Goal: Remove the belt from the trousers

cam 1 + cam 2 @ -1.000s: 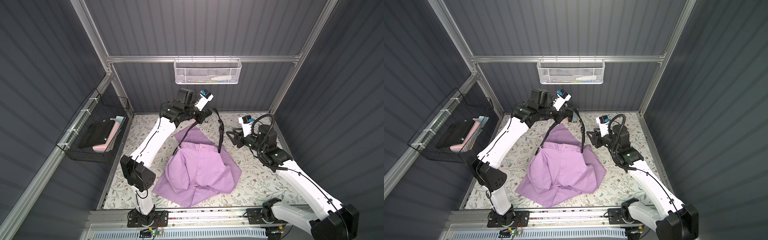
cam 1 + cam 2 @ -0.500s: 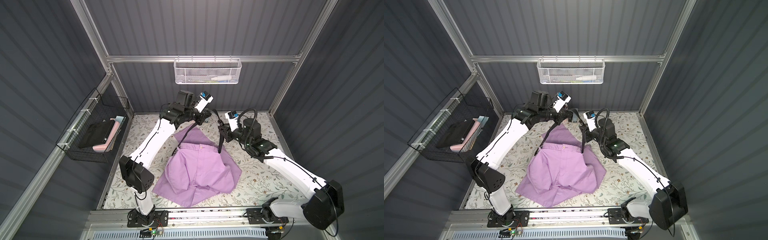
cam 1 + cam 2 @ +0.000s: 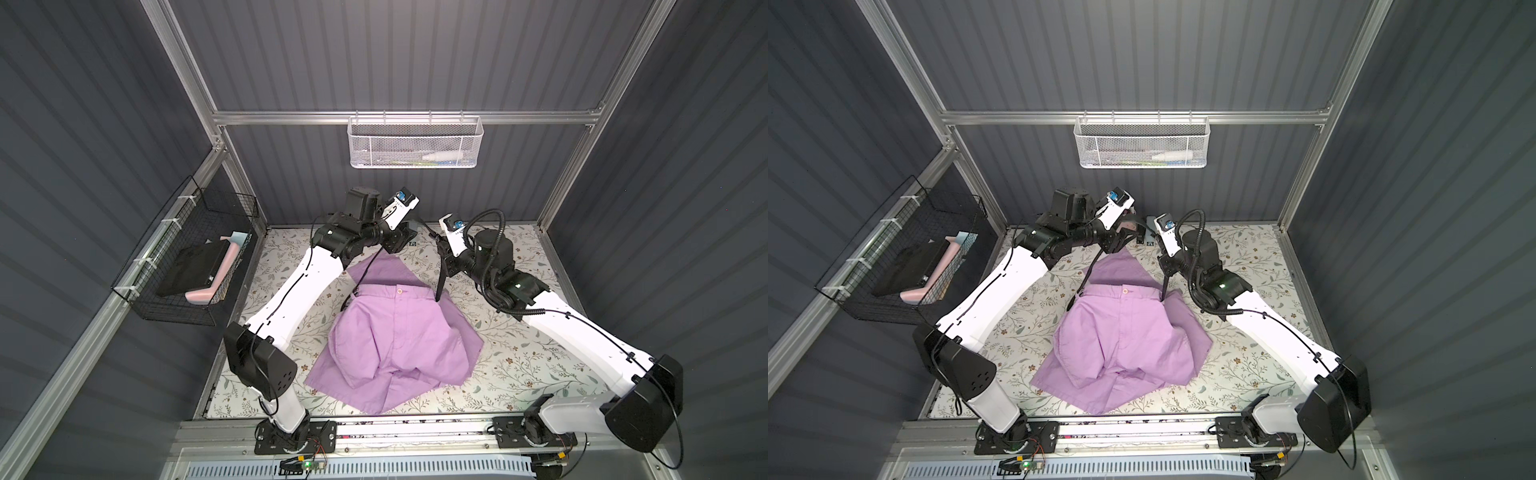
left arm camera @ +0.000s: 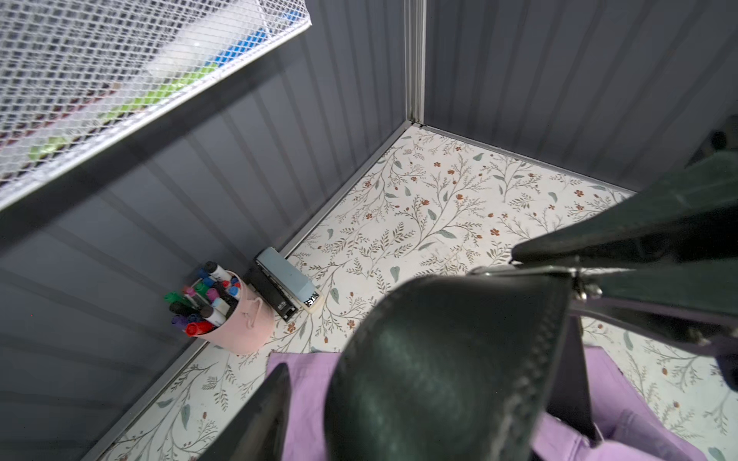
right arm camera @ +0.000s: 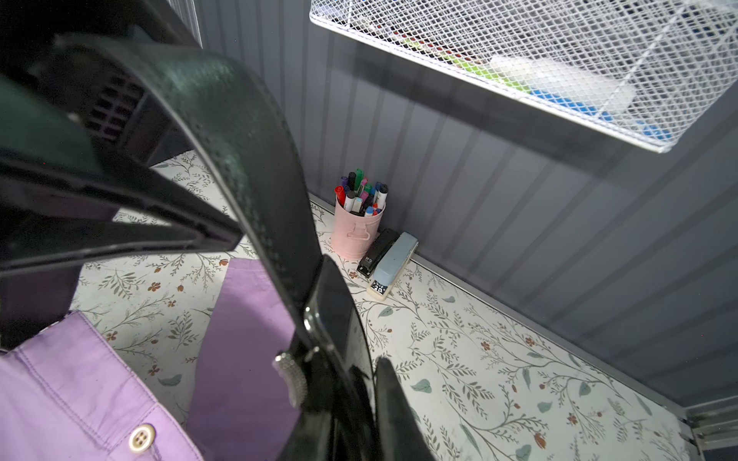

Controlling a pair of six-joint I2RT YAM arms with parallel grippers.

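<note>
- right gripper point(image 3: 444, 255) swung in from the right toward centre, now clamped on the hanging run of the belt point(image 3: 439, 284)
- left gripper point(image 3: 407, 239) jaws have opened; belt sits loose between them

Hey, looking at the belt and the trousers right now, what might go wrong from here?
Only the right hand pinches the belt; the left hand looks open, so it may slip.
The belt runs down to the trousers, which nothing pins; pulling may drag them.
The pink marker cup stands close; a swinging belt might topple it.
</note>
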